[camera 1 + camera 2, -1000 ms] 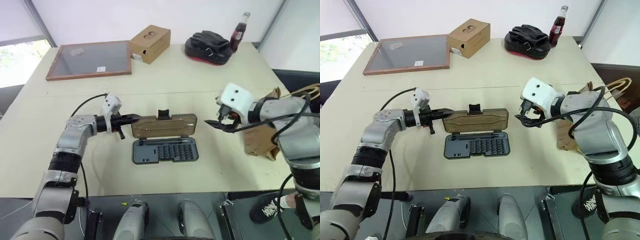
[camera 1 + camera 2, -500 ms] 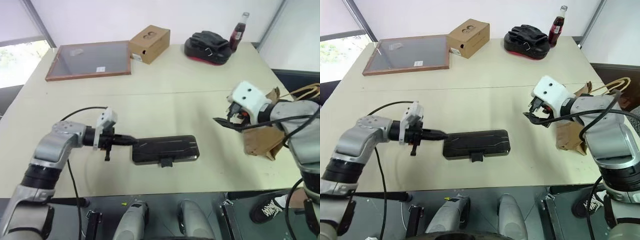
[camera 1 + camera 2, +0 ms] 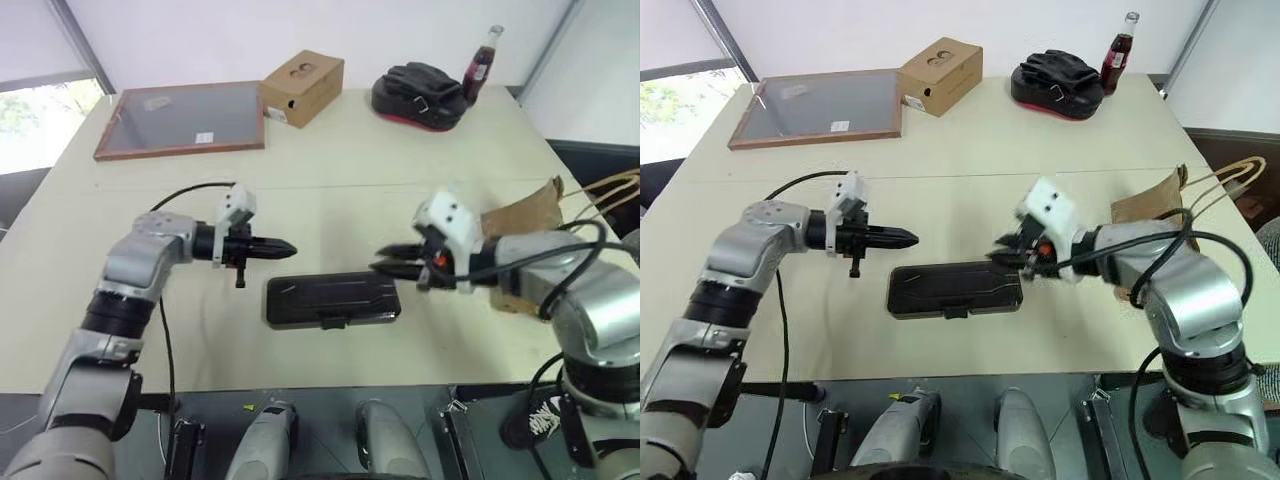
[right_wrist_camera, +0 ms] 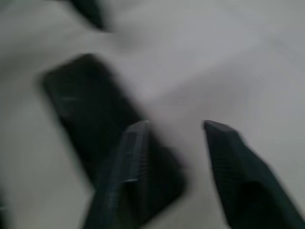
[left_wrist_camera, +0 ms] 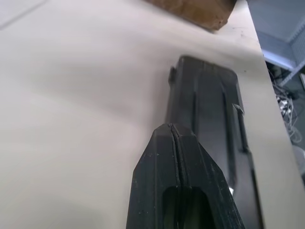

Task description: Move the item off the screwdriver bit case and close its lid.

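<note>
- Currently the left claw [image 3: 285,247] has its two fingers [image 5: 178,157] pressed together, holding nothing; it hovers level just above the tabletop [image 3: 330,170], pointing toward the right claw.
- Right claw [image 3: 385,266]: the right wrist view shows its fingers [image 4: 128,162] with a gap between them and nothing gripped. It hangs just above the right end of the screwdriver bit case [image 3: 332,300].
- Screwdriver bit case: lies flat near the front edge of the tabletop, between the two claws and slightly below them. Its lid [image 3: 955,288] is folded down over the tray, with the small latch [image 3: 334,322] at the near edge.
- Paper bag [image 3: 520,225]: sits at the right edge of the tabletop, behind the right forearm, well apart from the case; its loop handles [image 3: 1225,175] reach past the edge.
- Far side of the tabletop: a wood-framed board [image 3: 180,120], a cardboard box [image 3: 302,86], a black and red item [image 3: 418,92] and a bottle [image 3: 478,62].
</note>
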Action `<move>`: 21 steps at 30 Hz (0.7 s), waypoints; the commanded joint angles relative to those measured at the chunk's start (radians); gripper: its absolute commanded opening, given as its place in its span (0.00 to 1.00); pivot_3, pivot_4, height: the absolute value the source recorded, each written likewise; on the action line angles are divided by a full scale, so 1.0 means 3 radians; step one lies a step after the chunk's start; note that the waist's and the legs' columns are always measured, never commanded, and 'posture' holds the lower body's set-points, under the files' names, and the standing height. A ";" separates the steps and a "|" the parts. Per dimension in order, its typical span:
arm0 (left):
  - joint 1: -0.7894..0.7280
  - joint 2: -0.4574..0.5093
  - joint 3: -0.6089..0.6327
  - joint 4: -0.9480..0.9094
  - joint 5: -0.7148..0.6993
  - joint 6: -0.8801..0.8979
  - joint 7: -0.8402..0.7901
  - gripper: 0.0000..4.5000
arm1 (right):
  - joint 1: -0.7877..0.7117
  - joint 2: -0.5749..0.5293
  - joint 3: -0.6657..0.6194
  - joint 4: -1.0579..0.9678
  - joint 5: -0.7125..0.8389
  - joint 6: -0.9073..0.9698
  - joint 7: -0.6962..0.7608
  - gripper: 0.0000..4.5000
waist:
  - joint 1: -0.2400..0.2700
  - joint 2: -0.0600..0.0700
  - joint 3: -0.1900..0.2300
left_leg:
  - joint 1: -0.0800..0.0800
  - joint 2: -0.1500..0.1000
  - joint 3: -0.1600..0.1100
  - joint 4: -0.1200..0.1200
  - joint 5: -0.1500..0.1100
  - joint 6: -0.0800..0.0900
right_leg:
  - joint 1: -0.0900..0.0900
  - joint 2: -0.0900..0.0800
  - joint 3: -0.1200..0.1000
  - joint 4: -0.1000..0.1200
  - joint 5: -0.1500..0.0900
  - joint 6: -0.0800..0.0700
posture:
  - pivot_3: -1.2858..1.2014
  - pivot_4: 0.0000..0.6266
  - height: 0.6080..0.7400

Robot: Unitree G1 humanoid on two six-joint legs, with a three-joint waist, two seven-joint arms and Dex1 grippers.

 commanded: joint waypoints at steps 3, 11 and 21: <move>-0.0403 -0.0279 -0.0171 0.0715 0.0303 -0.0503 -0.0074 0.00 | 0.0181 0.0433 -0.0113 -0.0303 0.0597 0.0760 -0.0158 0.01 | 0.0002 -0.0001 -0.0001 | 0.0000 0.0001 -0.0001 0.0002 0.0000 0.0000 | 0.0000 0.0002 -0.0001 0.0003 0.0000 0.0000 | 0.52 0.24 1.00; -0.0808 -0.0731 -0.0309 0.1825 0.0763 -0.1289 -0.0012 0.00 | 0.0534 0.1057 0.0018 -0.0123 0.0874 0.0995 -0.0945 0.01 | -0.0008 -0.0002 -0.0002 | 0.0000 -0.0002 -0.0001 0.0004 0.0000 0.0001 | -0.0001 0.0002 0.0000 0.0005 0.0000 0.0001 | 0.52 0.24 1.00; -0.0900 -0.1098 -0.0350 0.2265 0.1050 -0.1745 0.0023 0.00 | 0.0818 0.1646 -0.0011 0.0126 0.0764 0.0995 -0.2225 0.01 | -0.0004 -0.0002 -0.0003 | 0.0001 -0.0003 -0.0003 0.0003 0.0000 0.0001 | -0.0003 0.0003 0.0000 0.0007 0.0000 0.0001 | 0.52 0.24 1.00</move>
